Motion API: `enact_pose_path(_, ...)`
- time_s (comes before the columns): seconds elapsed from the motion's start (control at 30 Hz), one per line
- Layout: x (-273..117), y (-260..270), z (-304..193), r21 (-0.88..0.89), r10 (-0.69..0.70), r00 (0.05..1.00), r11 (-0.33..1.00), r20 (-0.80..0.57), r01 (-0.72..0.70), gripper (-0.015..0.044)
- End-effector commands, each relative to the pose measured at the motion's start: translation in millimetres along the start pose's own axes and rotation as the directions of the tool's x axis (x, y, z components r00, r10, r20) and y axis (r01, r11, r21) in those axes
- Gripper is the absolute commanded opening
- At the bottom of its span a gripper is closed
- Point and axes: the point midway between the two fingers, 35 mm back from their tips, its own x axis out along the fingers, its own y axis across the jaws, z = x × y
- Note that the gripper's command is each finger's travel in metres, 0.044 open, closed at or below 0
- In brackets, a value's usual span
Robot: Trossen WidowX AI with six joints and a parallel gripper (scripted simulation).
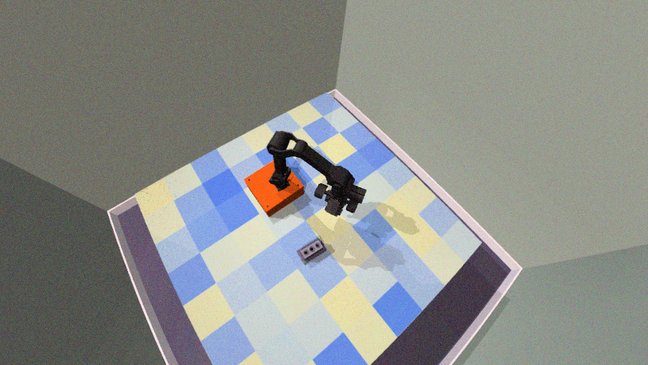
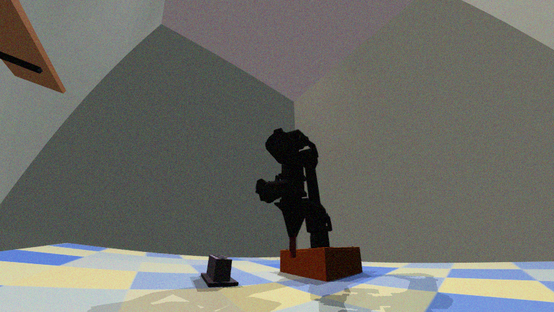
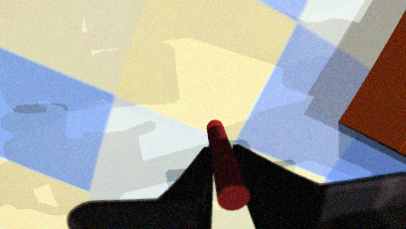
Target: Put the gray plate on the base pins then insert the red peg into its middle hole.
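So the gripper [image 3: 222, 158] is pinching the red peg [image 3: 225, 164] near its top, upright and lifted off the desk [image 1: 290, 295], probably so it can drop straight into a hole. The gray plate [image 1: 311, 250] sits on its base below and off to one side, well apart. The arm's orange mount [image 1: 273, 188] is closer, beside it.

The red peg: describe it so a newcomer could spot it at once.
Start at the orange block under the black arm, then follow the arm out to its gripper. The red peg is the short round rod pinched between the two dark fingers, the only red thing there.
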Motion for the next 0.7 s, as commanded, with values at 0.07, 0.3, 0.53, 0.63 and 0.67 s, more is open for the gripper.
enact_pose_path(0.07,2.6,1.6,11.2,-0.002,-0.009,1.000,1.000,0.000,0.009,0.0000)
enact_pose_path(0.3,1.7,6.8,30.5,-0.002,-0.008,1.000,1.000,0.000,0.008,0.0000)
enact_pose_path(0.53,1.0,10.6,50.5,-0.001,-0.007,1.000,1.000,0.001,0.007,0.0000)
enact_pose_path(0.63,0.1,11.4,59.6,0.003,-0.005,1.000,1.000,0.003,0.005,0.0000)
enact_pose_path(0.67,-0.2,11.6,62.6,0.004,-0.005,1.000,1.000,0.004,0.005,0.0000)
